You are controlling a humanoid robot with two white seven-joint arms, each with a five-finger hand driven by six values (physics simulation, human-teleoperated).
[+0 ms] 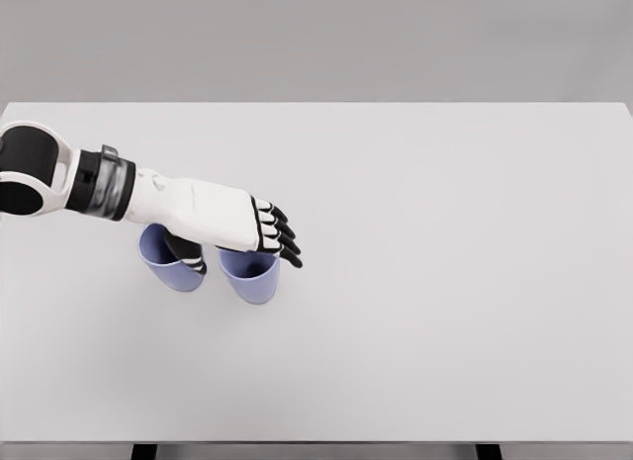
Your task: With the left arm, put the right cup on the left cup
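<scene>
Left hand (259, 234) is positioned directly over the right cup (251, 275), fingers extended and nothing gripped; the left cup (166, 261) stands just beside on the desk (445, 232).

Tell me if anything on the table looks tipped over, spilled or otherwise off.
Nothing stands out. Both blue cups, the left cup and the right cup, stand upright side by side on the white table, with no spill visible. The left robot hand is over them, hiding their rims in part.
</scene>
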